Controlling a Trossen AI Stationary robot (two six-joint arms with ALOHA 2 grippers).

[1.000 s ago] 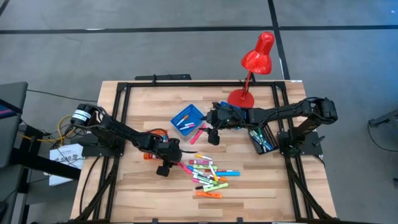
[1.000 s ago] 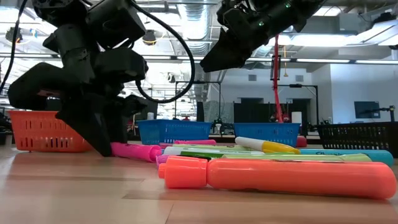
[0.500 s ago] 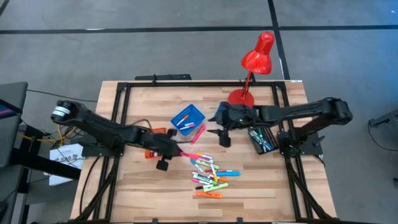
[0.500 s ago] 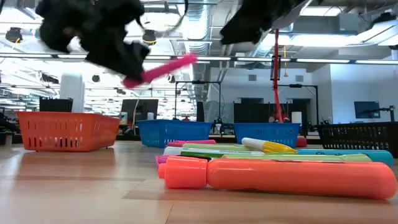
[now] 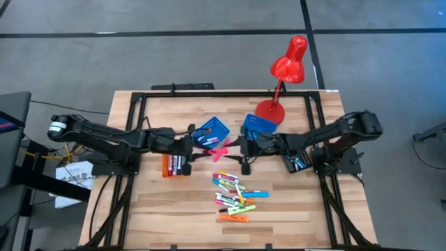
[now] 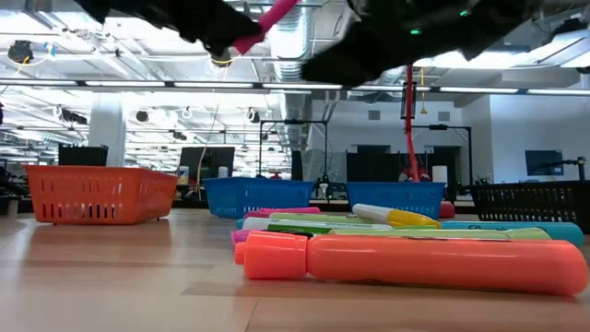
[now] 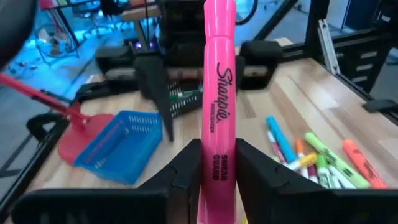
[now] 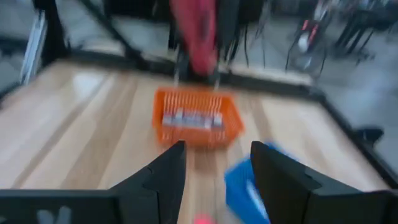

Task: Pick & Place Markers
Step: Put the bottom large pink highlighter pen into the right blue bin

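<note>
My left gripper (image 7: 217, 177) hangs above the table between the orange tray (image 5: 174, 164) and a blue tray (image 5: 211, 132), shut on a pink Sharpie marker (image 7: 219, 93). In the low view that marker (image 6: 267, 17) shows high over the table. The other markers (image 5: 233, 195) lie in a loose pile on the wood in mixed colours, an orange one (image 6: 415, 263) nearest in the low view. My right gripper (image 8: 214, 180) is open and empty. It hovers right of the held marker (image 5: 244, 155), pointing toward the table's left. My left gripper pinches the pink marker between its two fingers (image 7: 186, 171), at the barrel's rear part (image 7: 217, 163) below the printed name. The fingers lie along the marker, whose long free end (image 7: 219, 25) sticks out past them toward the table's right. The marker is lifted clear, tilted slightly upward.
A second blue tray (image 5: 259, 124) and a red desk lamp (image 5: 286, 66) stand at the far right, with a black tray (image 5: 296, 157) of markers beside the right arm. Another pink marker (image 5: 223, 149) lies by the first blue tray. Bare wood (image 5: 160, 209) shows at the near left.
My left gripper was down at the pile's left edge, shut on the pink marker. It has lifted the marker clear, moved up and toward the far edge past the orange tray, and swung it level toward the right. The right gripper has moved level over the table's middle.
</note>
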